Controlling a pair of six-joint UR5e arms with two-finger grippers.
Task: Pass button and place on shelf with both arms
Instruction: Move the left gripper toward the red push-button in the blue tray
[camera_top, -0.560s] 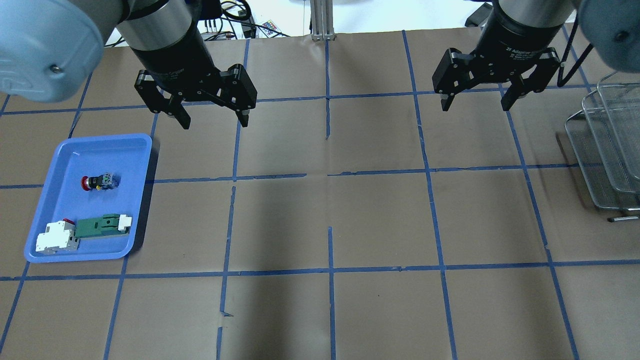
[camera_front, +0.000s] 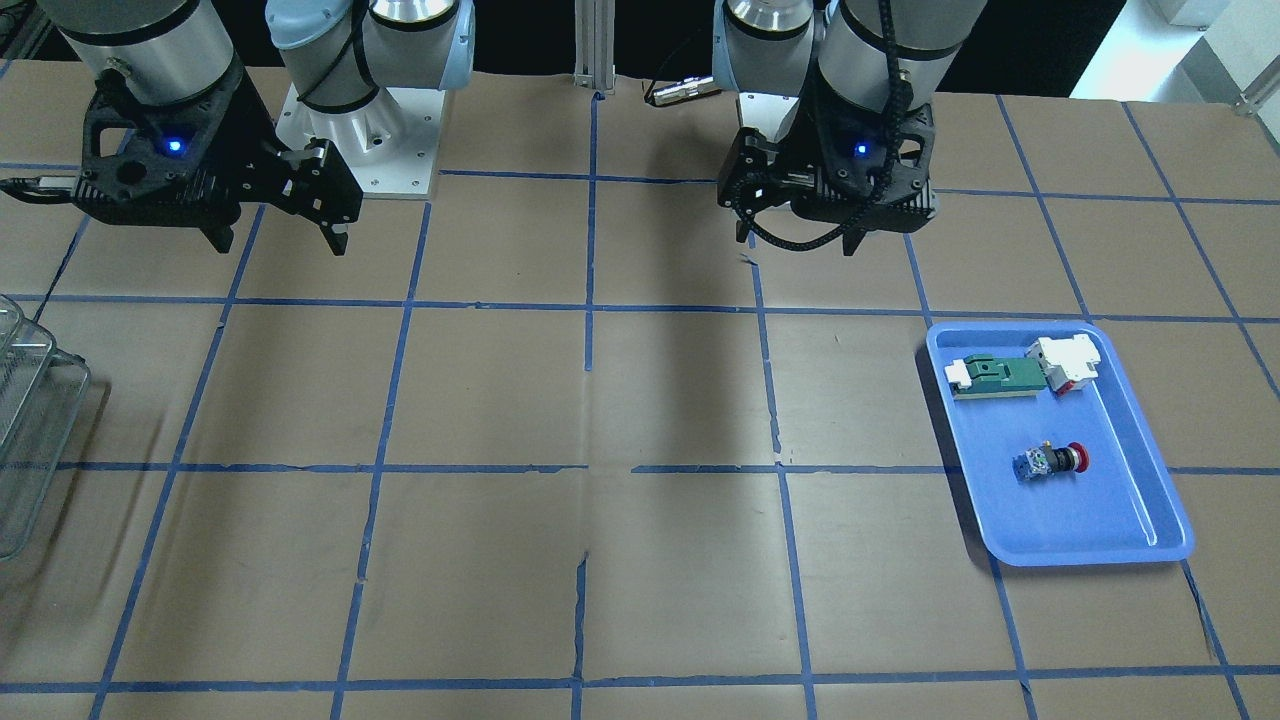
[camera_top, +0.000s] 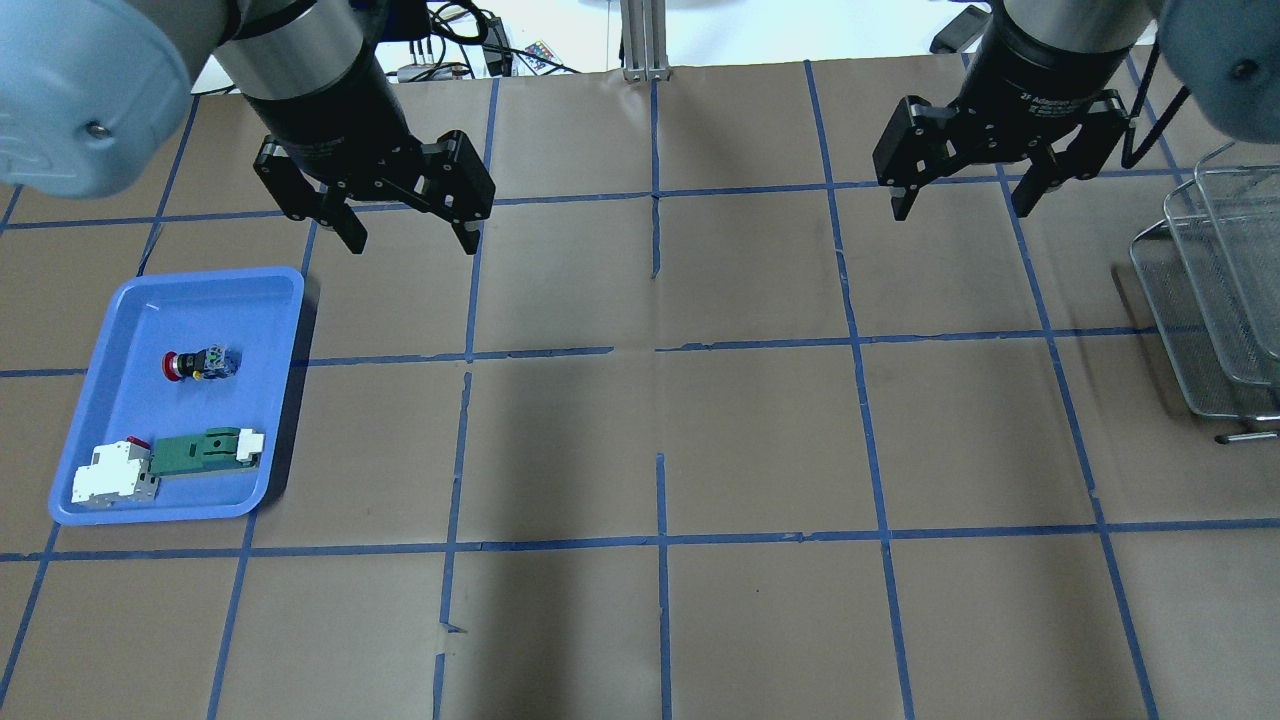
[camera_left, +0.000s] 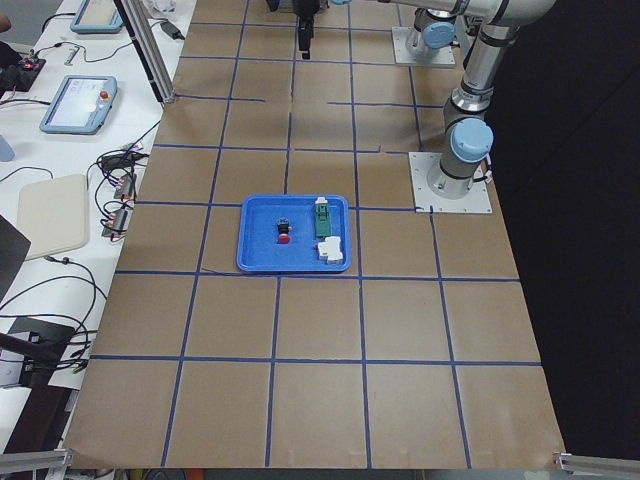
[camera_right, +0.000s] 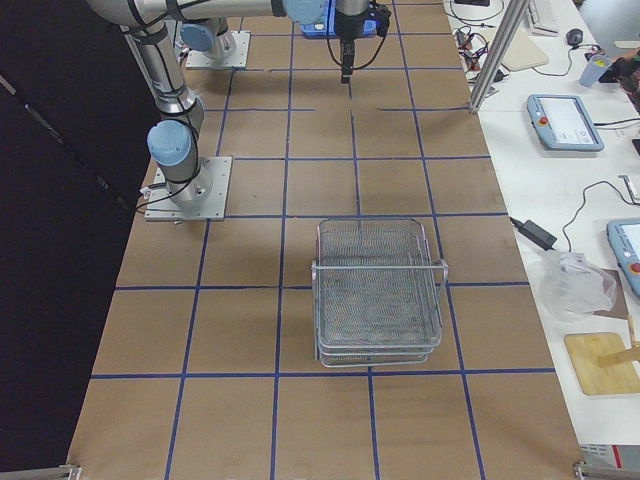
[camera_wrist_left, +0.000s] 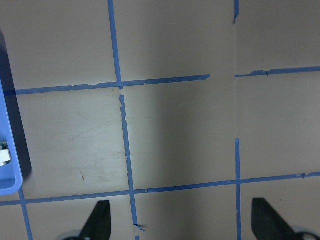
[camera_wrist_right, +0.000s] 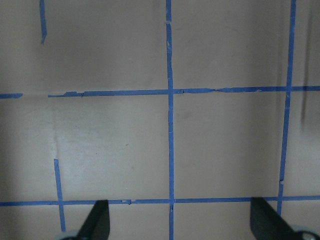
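button (camera_top: 200, 364): in the blue tray (camera_top: 235, 310), lying on its side on the tray floor, mid-to-far part of the tray as seen from the robot. The red cap points to the tray's outer long wall and the clear block to the wall nearer the table centre. Nothing touches it.
green-and-white block (camera_top: 205, 450): same tray, at the end nearest the robot, apart from the button.
white part (camera_top: 110, 472): in the tray's near outer corner, touching the green-and-white block's end.
left gripper (camera_top: 411, 245): up in the air over the table (camera_top: 760, 440), just past the tray's near inner corner and not over the tray. The wrist view shows only the tray wall and an end of the green-and-white block at its left edge.
left fingers (camera_wrist_left: 99, 220): spread wide, nothing between them, bare table below.
right gripper (camera_top: 962, 210): well apart from the tray, over the other half of the table, above a taped grid crossing.
right fingers (camera_wrist_right: 99, 218): spread wide, holding nothing.
shelf (camera_right: 378, 290): at the table end opposite the tray, upright, wire tiers stacked. I see nothing on the tiers.
table: brown paper with blue tape lines (camera_top: 660, 350) in a grid.
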